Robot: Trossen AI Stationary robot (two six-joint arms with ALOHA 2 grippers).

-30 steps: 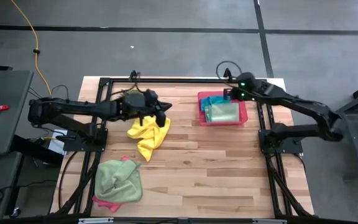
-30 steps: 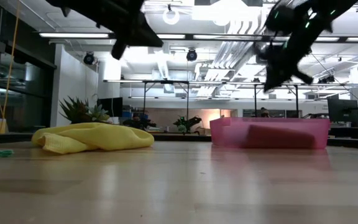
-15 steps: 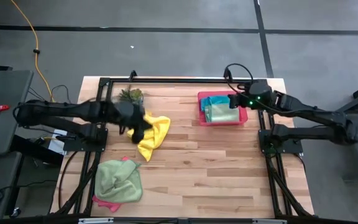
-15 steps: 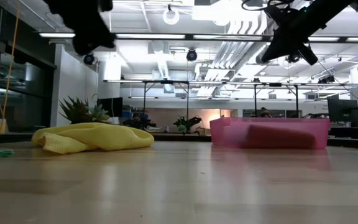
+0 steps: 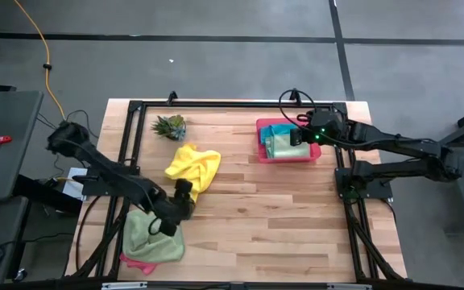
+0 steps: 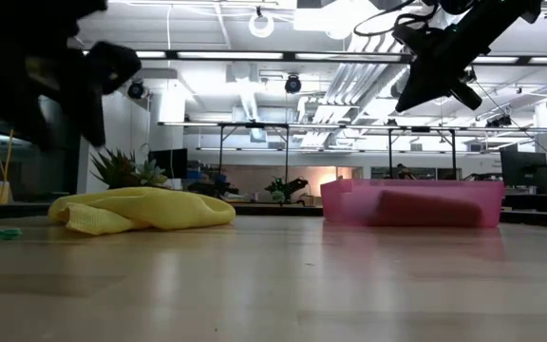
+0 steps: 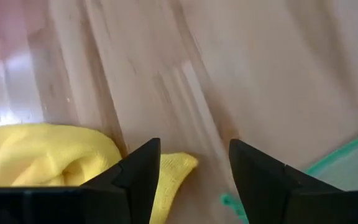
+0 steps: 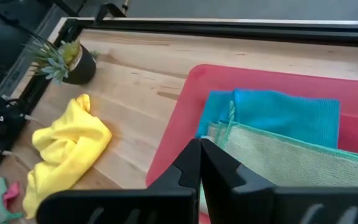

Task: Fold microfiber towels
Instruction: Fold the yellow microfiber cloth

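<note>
Because the two unfolded cloths waited at the near edge of the table, at about seven o'clock in the high view, the left gripper (image 5: 170,223) hung just over that pile. In the left wrist view its two fingers (image 7: 138,180) stood apart with nothing between them, which I judge to be the readiness for picking a corner. The light green towel (image 5: 153,234) lay crumpled on top, and the pink towel (image 5: 138,261) showed only as an edge under it, so the green one had to be taken first. Farther in, at about ten o'clock from the table's centre, the yellow towel (image 5: 194,167) lay in a loose heap, not folded. Beyond it, near eleven o'clock, stood the small plant (image 5: 170,126), out of the way. At two o'clock the pink tray (image 5: 316,148) held a folded teal towel (image 5: 281,130) with a folded green towel (image 5: 287,146) overlapping it, probably the finished ones. The right gripper (image 5: 300,135) waited above this tray with its jaws together, holding nothing.
</note>
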